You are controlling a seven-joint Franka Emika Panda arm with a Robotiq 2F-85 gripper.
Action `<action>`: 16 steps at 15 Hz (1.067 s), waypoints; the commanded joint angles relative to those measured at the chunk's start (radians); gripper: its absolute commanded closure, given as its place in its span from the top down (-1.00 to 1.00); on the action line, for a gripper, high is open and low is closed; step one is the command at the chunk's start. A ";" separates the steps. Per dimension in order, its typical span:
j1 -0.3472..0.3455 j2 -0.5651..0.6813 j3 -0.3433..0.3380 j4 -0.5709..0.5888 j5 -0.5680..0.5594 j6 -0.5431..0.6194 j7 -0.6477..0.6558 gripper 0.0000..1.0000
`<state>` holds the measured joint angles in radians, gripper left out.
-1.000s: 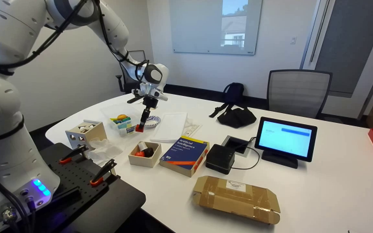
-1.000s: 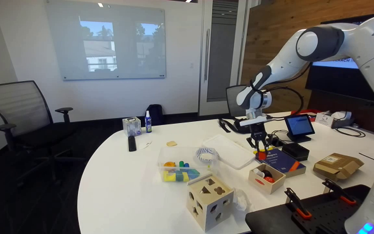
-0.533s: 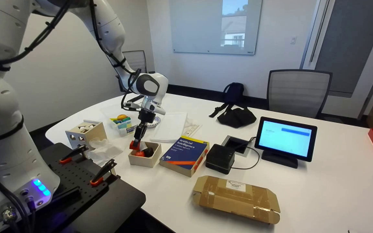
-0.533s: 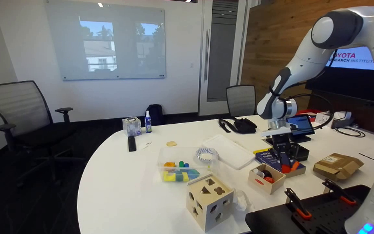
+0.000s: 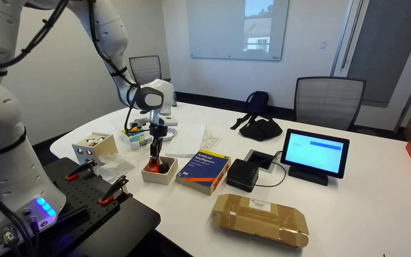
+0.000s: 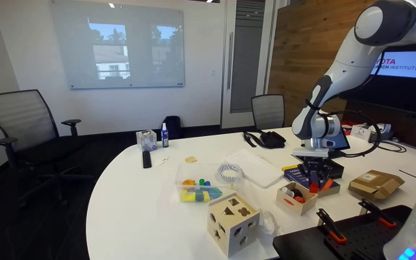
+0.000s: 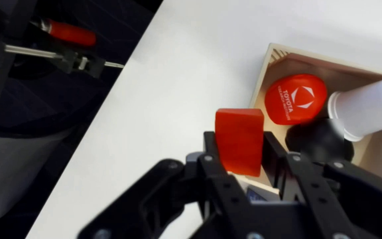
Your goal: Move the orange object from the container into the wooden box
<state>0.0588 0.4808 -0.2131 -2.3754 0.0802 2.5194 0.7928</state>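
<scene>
My gripper (image 7: 239,136) is shut on the orange object, an orange-red block (image 7: 240,146); one finger stands on each side of it. The wooden box (image 5: 155,178) also shows in an exterior view (image 6: 290,204) and in the wrist view (image 7: 381,156). The block overlaps the box's edge in the wrist view and looks a little above it; the exact height is hard to tell. The box holds a red ball with white print (image 7: 295,99), a white cup (image 7: 365,108) and a black lump (image 7: 320,141). The clear container (image 6: 208,171) with coloured toys stands apart.
A blue book (image 5: 205,167) lies right beside the box. A wooden shape-sorter cube (image 6: 233,224) and crumpled plastic (image 5: 114,166) stand near it. A black device (image 5: 243,175), a screen (image 5: 316,153) and a cardboard package (image 5: 260,219) are farther off. Clamps (image 5: 114,191) grip the base edge.
My gripper has carried the block from beside the container over to the wooden box and lower, at its edge. The grip has stayed shut. The other objects have not moved.
</scene>
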 commanded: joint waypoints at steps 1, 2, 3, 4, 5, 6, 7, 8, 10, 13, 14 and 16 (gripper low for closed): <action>0.021 -0.036 0.006 -0.041 -0.009 0.096 0.012 -0.77; 0.023 -0.023 0.009 -0.034 -0.005 0.115 0.011 -0.77; 0.019 -0.015 0.018 -0.028 0.005 0.125 0.000 -0.77; 0.018 -0.017 0.025 -0.031 0.012 0.133 -0.005 0.23; 0.015 -0.018 0.033 -0.032 0.016 0.141 -0.014 0.25; 0.015 -0.022 0.041 -0.034 0.018 0.145 -0.020 0.35; 0.019 -0.026 0.044 -0.035 0.014 0.144 -0.020 0.52; 0.021 -0.034 0.054 -0.033 0.014 0.135 -0.027 0.65; 0.020 -0.044 0.097 -0.016 0.021 0.117 -0.074 0.96; 0.053 -0.021 0.186 0.055 0.040 0.111 -0.161 1.00; 0.096 -0.006 0.185 0.088 0.008 0.131 -0.141 1.00; 0.163 0.030 0.195 0.186 -0.041 0.116 -0.127 1.00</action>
<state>0.1336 0.4719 -0.0226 -2.2976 0.0816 2.6390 0.6639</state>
